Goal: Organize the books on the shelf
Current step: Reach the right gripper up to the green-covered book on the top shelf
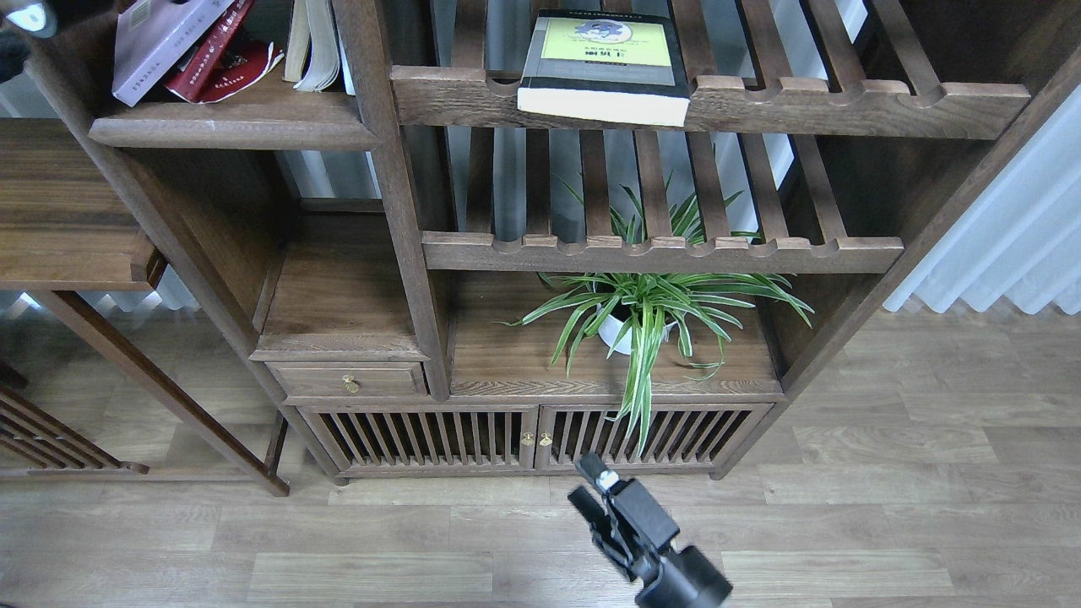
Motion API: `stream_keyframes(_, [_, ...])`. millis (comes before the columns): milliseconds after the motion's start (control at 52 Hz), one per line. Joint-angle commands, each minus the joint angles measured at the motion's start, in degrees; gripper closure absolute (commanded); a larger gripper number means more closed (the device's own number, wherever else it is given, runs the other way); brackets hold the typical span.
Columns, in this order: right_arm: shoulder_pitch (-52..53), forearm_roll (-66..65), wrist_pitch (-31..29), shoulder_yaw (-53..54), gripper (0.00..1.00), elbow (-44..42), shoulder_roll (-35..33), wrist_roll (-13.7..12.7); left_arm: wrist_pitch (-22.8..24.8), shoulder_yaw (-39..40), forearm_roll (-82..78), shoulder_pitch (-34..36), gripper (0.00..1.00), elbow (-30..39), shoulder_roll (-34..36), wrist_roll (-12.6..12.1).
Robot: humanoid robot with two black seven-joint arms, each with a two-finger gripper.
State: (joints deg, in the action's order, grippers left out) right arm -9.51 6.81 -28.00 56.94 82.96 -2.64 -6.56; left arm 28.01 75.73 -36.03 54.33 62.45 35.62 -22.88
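Note:
A red book (221, 52) leans on the solid dark wood shelf (232, 127) at the top left. A white-lavender book (156, 40) leans against it on its left side. A dark part of my left arm (25, 17) shows at the top left corner, just left of the lavender book; its fingers cannot be made out. A black book with a yellow-green panel (604, 63) lies flat on the upper slatted rack (844, 105). My right gripper (587, 490) is low at the bottom centre above the floor, fingers apart and empty.
Pale upright books (312, 42) stand at the shelf's right end against a post (380, 169). A potted spider plant (642, 312) sits under the lower slatted rack (659, 252). A cabinet with a drawer (350, 380) and slatted doors (532, 437) stands below.

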Motion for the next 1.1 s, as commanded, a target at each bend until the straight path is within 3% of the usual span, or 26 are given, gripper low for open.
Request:
stream_keyframes(0, [8.18, -0.13, 0.00, -0.07, 0.02, 0.18, 2.64, 0.15, -0.01, 2.49, 7.10, -7.21, 0.02, 5.30, 2.87, -0.06])
stream_keyframes(192, [15.92, -0.22, 0.00, -0.07, 0.02, 0.18, 2.64, 1.29, -0.01, 3.98, 9.22, -18.55, 0.02, 8.12, 4.63, -0.15])
stream_keyframes(423, [20.32, -0.22, 7.43, -0.25, 0.02, -0.08, 2.64, 4.01, -0.01, 8.20, 9.40, -31.64, 0.02, 7.95, 4.19, 0.11])
stream_keyframes(577, [23.48, -0.30, 12.09, -0.07, 0.02, -0.26, 2.64, 4.72, -0.01, 8.55, 9.57, -34.55, 0.02, 7.77, 3.14, 0.38])
stream_keyframes(674, [26.38, -0.22, 16.04, 0.01, 0.02, -0.35, 2.64, 7.96, -0.01, 8.64, 9.57, -35.43, 0.02, 7.68, 1.56, 0.38])
stream_keyframes(847, [30.16, -0.13, 19.74, 1.42, 0.02, -1.75, 2.64, 11.13, -0.01, 8.64, 9.57, -36.31, 0.02, 7.68, -0.20, 0.29])
stream_keyframes(1078, [32.62, -0.13, 20.27, 4.94, 0.06, -2.19, 2.64, 11.48, -0.01, 8.64, 9.57, -36.93, 0.02, 7.42, -0.47, 0.38])
